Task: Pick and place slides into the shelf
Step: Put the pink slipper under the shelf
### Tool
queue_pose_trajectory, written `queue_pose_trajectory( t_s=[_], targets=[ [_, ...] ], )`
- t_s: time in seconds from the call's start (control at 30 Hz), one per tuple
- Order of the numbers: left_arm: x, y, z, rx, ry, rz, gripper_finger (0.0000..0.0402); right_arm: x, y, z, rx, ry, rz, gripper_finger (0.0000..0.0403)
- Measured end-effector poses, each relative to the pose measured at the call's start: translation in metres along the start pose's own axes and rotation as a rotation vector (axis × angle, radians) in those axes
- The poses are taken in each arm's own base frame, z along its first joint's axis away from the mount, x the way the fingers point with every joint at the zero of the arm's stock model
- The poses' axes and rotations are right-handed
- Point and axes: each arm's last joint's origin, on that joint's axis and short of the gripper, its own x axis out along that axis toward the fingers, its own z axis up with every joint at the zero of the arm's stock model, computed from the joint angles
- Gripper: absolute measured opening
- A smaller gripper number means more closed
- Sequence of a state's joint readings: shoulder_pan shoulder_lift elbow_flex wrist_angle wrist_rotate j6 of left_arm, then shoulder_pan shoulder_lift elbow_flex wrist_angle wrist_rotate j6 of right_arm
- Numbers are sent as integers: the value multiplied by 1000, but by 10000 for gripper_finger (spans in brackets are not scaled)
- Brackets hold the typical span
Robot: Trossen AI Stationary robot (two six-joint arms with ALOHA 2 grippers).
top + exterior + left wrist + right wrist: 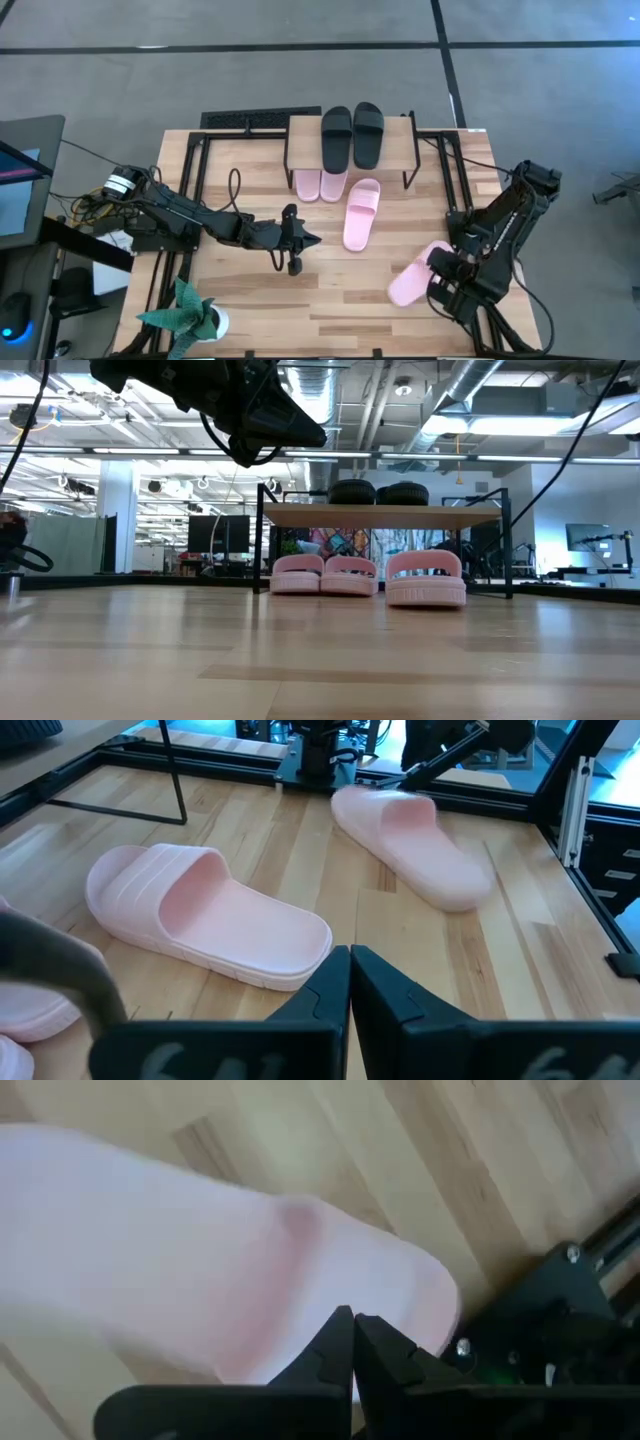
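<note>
My right hand (352,1320), fingers together, hovers over the pale pink rubber slide (415,275) beside my right arm's base.

Four cameras: one overhead, one at table height, one on each wrist.

The high view looks straight down on the whole table (330,300) and both arms. The low view sits at tabletop level, facing level across the boards to the shelf (385,515) and the room behind. The left wrist view looks forward past its closed jaws, close over a pink slide (205,915) just ahead of them; that slide also shows in the high view (361,215). The right wrist view looks down, very near another pink slide (200,1260) directly beyond its jaws.
</note>
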State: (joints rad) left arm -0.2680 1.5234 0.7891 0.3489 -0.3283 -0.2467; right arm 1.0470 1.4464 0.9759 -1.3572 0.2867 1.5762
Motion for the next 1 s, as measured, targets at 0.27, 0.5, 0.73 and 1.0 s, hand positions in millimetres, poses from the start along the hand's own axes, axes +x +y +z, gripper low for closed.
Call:
queue_pose_trajectory(
  t_s=[0.27, 0.5, 0.73, 1.0],
  targets=[
    [0, 0, 0, -9, 0, 0, 0, 2, -1, 16, -50, -15, -19, 0],
    [0, 0, 0, -11, 0, 0, 0, 2, 0, 17, -35, -9, -15, 1],
    [0, 0, 0, -11, 0, 0, 0, 2, 8, 18, 27, -11, 68, 52],
    [0, 0, 0, -10, 0, 0, 0, 4, 7, 22, 121, 76, 61, 146]
  ],
)
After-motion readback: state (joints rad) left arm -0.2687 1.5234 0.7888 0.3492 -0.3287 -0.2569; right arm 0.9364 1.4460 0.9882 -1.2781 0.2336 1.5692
